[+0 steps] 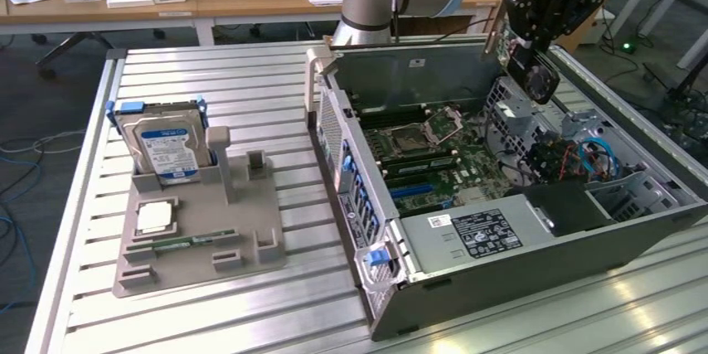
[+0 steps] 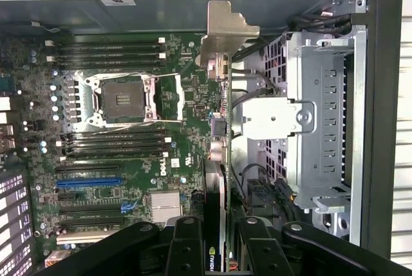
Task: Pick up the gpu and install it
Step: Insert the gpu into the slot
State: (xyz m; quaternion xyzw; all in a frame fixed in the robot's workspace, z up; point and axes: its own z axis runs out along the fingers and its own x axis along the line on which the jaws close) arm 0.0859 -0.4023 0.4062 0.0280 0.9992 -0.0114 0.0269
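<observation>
The gpu [image 1: 533, 72] is clamped edge-on in your gripper [image 1: 529, 46], held above the open computer case [image 1: 531, 275]. In the exterior view, the hard drive [image 1: 164, 145] stands in the grey holder [image 1: 199, 238] at 9 o'clock, the motherboard [image 1: 443, 163] lies at centre, and the gripper is at 1 o'clock. In the wrist view, the fingers [image 2: 185, 250] pinch the gpu [image 2: 219, 160], with its bracket [image 2: 228, 28] at the far end.

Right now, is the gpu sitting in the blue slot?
No, the gripper holds the gpu up above the open case, and the blue slot lies bare.
</observation>
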